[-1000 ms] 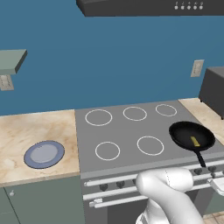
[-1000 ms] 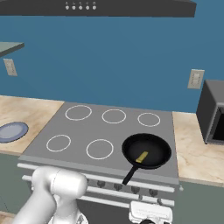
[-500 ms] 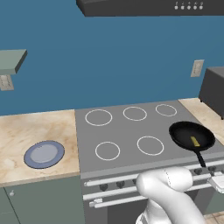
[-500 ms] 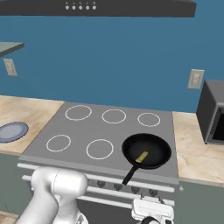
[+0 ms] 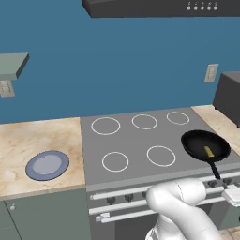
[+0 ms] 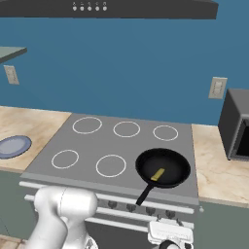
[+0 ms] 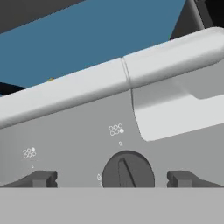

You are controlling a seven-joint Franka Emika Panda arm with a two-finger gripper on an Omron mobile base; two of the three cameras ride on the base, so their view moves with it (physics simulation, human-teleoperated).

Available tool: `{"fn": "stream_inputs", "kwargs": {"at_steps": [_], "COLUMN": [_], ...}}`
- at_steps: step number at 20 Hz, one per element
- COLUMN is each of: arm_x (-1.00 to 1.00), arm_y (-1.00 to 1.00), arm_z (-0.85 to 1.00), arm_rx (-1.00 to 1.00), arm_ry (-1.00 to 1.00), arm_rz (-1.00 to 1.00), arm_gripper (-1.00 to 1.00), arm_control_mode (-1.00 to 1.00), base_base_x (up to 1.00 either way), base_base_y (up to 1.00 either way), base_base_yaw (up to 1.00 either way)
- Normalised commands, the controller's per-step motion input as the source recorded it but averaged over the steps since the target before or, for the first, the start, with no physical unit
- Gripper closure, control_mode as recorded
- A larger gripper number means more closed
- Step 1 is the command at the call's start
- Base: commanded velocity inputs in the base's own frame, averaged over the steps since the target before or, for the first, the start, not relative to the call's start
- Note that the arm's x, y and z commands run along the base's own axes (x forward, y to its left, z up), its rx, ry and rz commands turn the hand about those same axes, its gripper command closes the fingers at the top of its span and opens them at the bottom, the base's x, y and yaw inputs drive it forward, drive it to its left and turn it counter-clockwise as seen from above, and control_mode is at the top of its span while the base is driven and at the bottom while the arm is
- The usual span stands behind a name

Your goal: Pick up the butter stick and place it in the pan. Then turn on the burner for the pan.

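- Blue back wall behind a grey stove [image 5: 140, 140], tan stone counter [image 5: 33, 145] on either side, dark range hood [image 5: 164, 7] overhead.
- Stove top carries six white burner rings; a row of dark knobs runs along its front panel under a pale rail.
- Pan [image 6: 163, 167], round and black, sits at the front right corner of the stove, handle pointing out over the front edge toward the knobs.
- Butter stick [image 6: 157, 174] lies flat inside the pan, near the middle of its floor, a thin yellow bar; it also shows in the left base view at [image 5: 208, 151].
- Blue-grey plate [image 5: 47, 165] rests on the left counter, well apart from the pan.
- Dark microwave [image 6: 236, 124] stands on the right counter by the wall.
- Gripper [image 7: 112, 178] is low in front of the stove's front panel, fingers spread wide, holding nothing.
- Hand view: a dark round knob [image 7: 127, 169] sits between the two fingertips [image 7: 41, 178], with no contact visible; small burner-dot markings are printed above it, pale rail [image 7: 109, 83] higher up.
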Motion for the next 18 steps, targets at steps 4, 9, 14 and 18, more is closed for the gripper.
{"fn": "stream_inputs", "kwargs": {"at_steps": [4, 9, 14, 18], "arm_x": [0.14, 0.10, 0.06, 0.05], "arm_y": [-0.02, -0.07, -0.07, -0.06], "arm_z": [-0.09, -0.06, -0.02, 0.00], "arm_rx": [0.00, 0.00, 0.00, 0.00], "arm_ry": [0.00, 0.00, 0.00, 0.00], "arm_rz": [0.01, 0.02, 0.02, 0.02], "arm_gripper": [-1.00, -1.00, -1.00, -1.00], "arm_control_mode": [-1.00, -1.00, -1.00, -1.00], "base_base_x": [0.00, 0.00, 0.00, 0.00], "base_base_y": [0.00, 0.00, 0.00, 0.00], "base_base_yaw": [0.00, 0.00, 0.00, 0.00]}}
